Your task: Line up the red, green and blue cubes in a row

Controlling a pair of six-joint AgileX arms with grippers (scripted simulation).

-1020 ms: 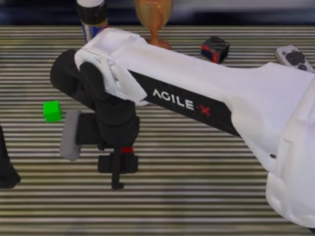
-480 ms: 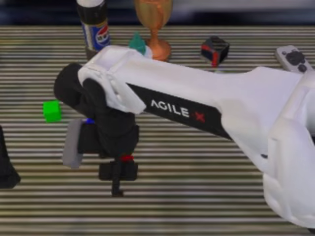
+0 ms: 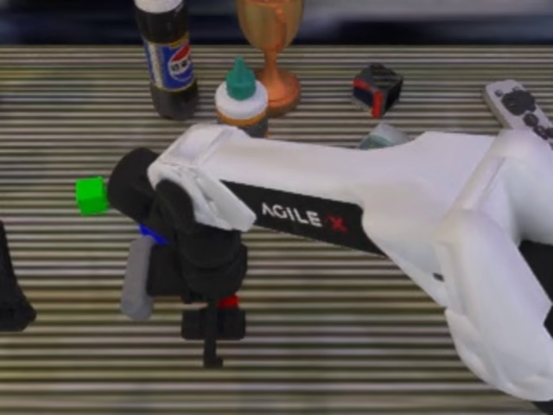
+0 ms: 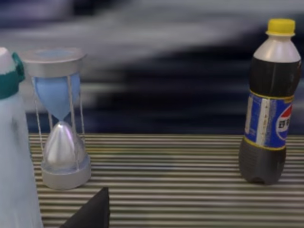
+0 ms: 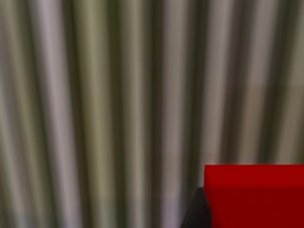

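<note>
One red cube (image 3: 227,302) in right pincer (image 3: 212,322).

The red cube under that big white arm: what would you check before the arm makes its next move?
1. Red cube at the right gripper: ok, it shows in the right wrist view.
2. Whether it is gripped: cannot tell.
3. Green cube located: ok, at the table's left, beside the arm.
4. Blue cube located: ok, but mostly hidden under the arm.
5. The three cubes in a row: not ok.
6. Left gripper out of the way: ok, at the left edge.
</note>
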